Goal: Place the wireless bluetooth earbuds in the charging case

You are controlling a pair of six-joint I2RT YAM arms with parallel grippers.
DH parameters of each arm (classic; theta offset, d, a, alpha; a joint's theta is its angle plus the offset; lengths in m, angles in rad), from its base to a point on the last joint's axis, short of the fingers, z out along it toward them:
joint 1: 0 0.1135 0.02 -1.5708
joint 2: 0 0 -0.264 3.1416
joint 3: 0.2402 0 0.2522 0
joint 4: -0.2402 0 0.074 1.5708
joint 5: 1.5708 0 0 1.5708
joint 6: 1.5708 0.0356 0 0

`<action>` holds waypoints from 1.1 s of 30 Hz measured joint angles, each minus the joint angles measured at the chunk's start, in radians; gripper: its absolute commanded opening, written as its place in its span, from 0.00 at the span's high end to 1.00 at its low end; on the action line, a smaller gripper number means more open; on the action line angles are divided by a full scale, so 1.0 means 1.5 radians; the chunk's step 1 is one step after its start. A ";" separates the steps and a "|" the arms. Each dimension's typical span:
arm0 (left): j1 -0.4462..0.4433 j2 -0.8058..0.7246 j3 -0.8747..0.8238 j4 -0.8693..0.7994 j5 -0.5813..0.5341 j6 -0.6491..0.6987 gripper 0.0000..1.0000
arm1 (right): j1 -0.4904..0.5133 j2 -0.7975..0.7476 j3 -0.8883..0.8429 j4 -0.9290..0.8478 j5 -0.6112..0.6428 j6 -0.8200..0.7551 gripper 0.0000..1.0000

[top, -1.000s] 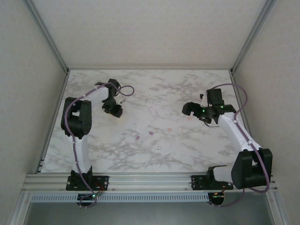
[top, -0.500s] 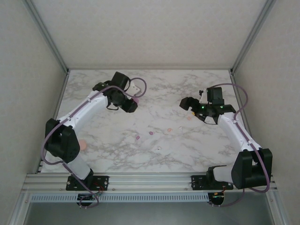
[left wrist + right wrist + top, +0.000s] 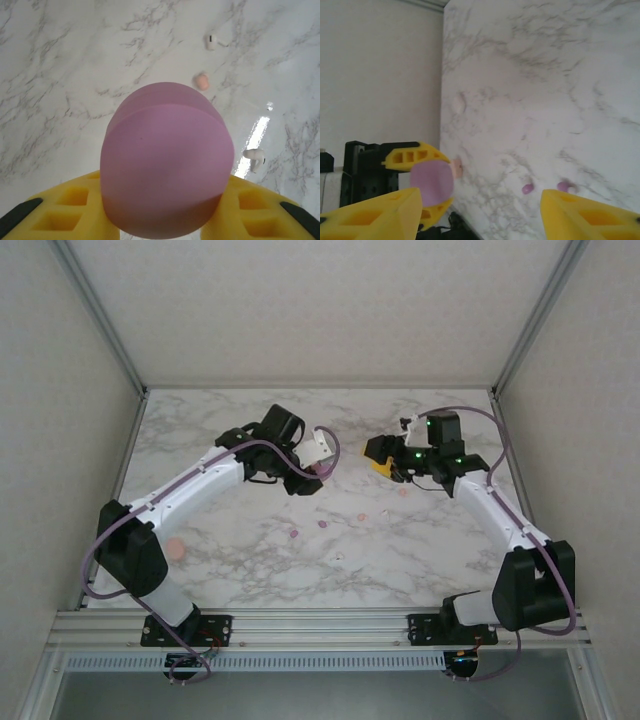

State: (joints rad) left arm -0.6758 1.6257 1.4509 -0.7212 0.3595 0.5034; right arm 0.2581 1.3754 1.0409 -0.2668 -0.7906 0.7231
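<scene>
Left claw (image 3: 165, 212) clamping purple case (image 3: 167, 150), right claw (image 3: 480, 215) spread empty, earbuds (image 3: 202, 81) on table (image 3: 250, 570)

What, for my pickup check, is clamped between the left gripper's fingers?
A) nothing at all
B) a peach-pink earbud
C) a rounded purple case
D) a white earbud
C: the left wrist view shows the purple case squeezed between the yellow fingers of the left gripper, while a peach-pink earbud lies loose on the table.
</scene>
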 measured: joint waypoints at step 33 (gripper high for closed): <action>-0.012 0.000 0.058 -0.029 0.001 0.032 0.79 | 0.104 0.118 0.110 -0.023 -0.158 -0.063 0.56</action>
State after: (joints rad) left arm -0.6945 1.6257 1.5383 -0.7647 0.3614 0.5510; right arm 0.4133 1.5520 1.2057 -0.3019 -1.0271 0.6281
